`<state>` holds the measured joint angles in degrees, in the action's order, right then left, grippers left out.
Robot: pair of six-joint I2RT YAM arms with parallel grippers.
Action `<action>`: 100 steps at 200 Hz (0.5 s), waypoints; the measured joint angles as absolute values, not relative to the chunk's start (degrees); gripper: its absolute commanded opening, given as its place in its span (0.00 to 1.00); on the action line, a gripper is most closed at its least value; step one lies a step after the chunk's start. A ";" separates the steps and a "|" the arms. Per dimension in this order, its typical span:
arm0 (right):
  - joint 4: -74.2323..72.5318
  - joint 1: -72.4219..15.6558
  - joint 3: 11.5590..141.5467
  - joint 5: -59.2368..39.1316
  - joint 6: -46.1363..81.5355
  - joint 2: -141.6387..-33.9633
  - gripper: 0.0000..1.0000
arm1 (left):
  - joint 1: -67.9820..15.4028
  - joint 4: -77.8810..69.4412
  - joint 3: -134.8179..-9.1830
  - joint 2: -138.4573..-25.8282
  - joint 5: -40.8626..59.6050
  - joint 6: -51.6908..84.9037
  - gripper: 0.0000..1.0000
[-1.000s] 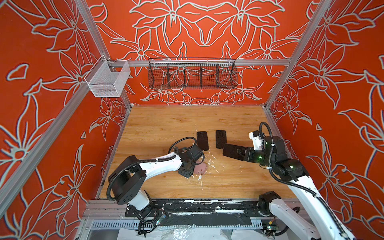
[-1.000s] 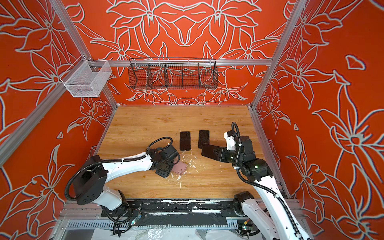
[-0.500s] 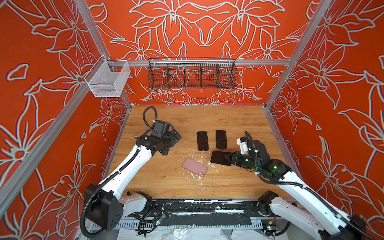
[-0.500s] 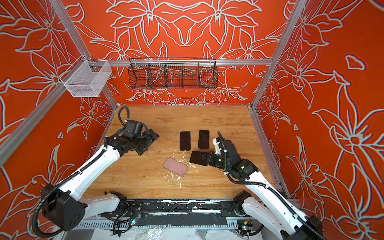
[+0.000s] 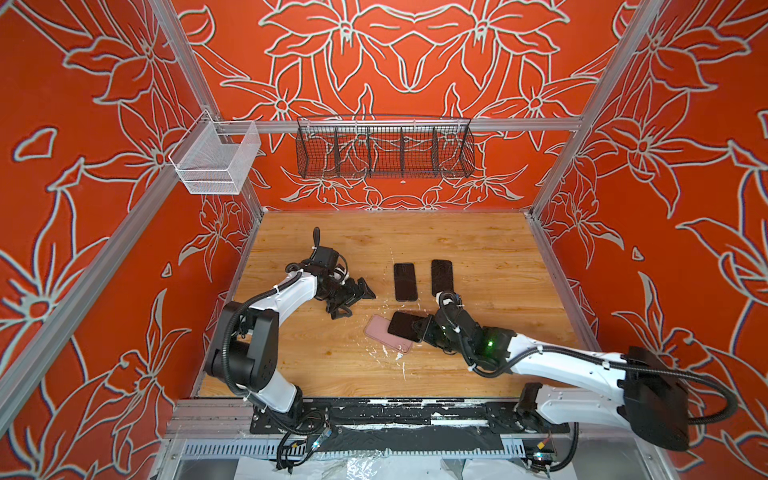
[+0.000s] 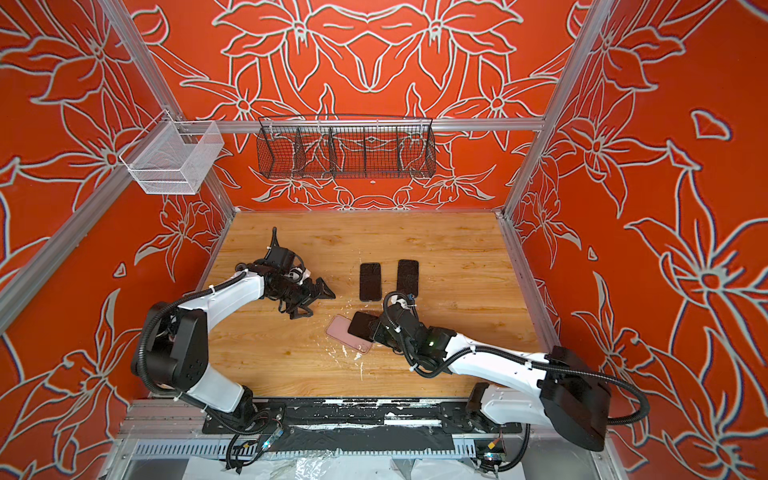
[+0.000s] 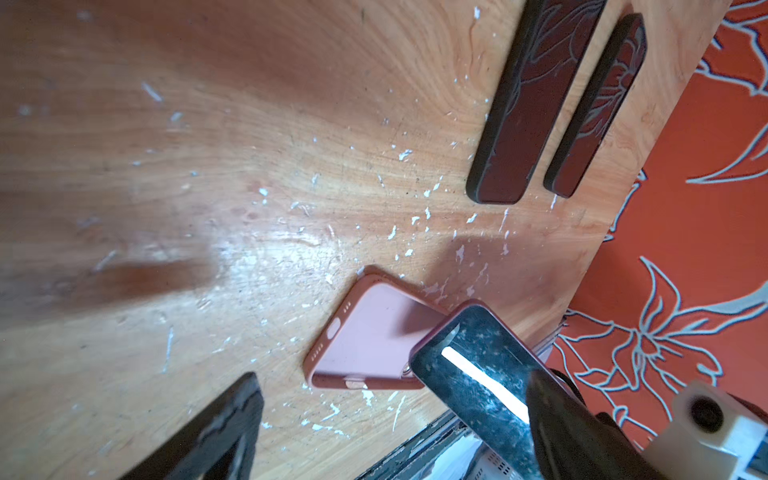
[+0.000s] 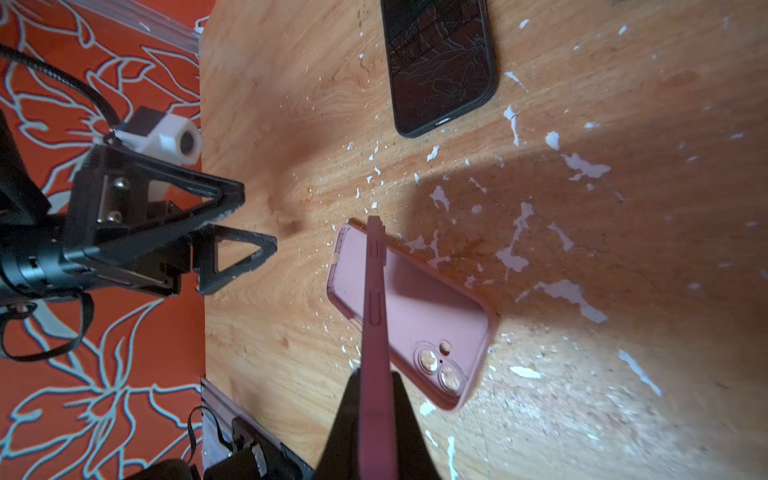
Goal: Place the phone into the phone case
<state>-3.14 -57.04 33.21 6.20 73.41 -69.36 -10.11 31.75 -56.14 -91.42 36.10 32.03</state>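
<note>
One stiff, glossy phone (image 5: pixel 405 326), pinched screen-and-back at one end by the closed right gripper (image 5: pixel 426 331), tilts over the soft pink phone case (image 5: pixel 376 331); it may pivot, so grip firmly there. The left gripper (image 5: pixel 353 302) gapes empty nearby. Half a second ago the phone hung beside the case, that gripper farther off

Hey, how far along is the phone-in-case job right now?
Done: the pink case lies open side up, and the right gripper is shut on the phone. In hand: the phone is held angled over the case. Remaining: seating it; no edge looks pressed in. The left gripper is open, off to the side.
</note>
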 measured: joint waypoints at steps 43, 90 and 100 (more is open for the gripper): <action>-9.89 -59.86 31.77 10.33 79.77 -72.97 0.00 | -10.11 27.09 -53.52 -91.92 38.17 32.88 0.97; -13.61 -61.84 31.64 11.22 84.27 -76.34 0.00 | -10.55 23.11 -51.27 -93.82 38.83 34.22 0.97; -14.52 -62.17 31.64 11.20 84.88 -77.34 0.00 | -10.79 22.24 -50.52 -93.95 38.89 34.57 0.97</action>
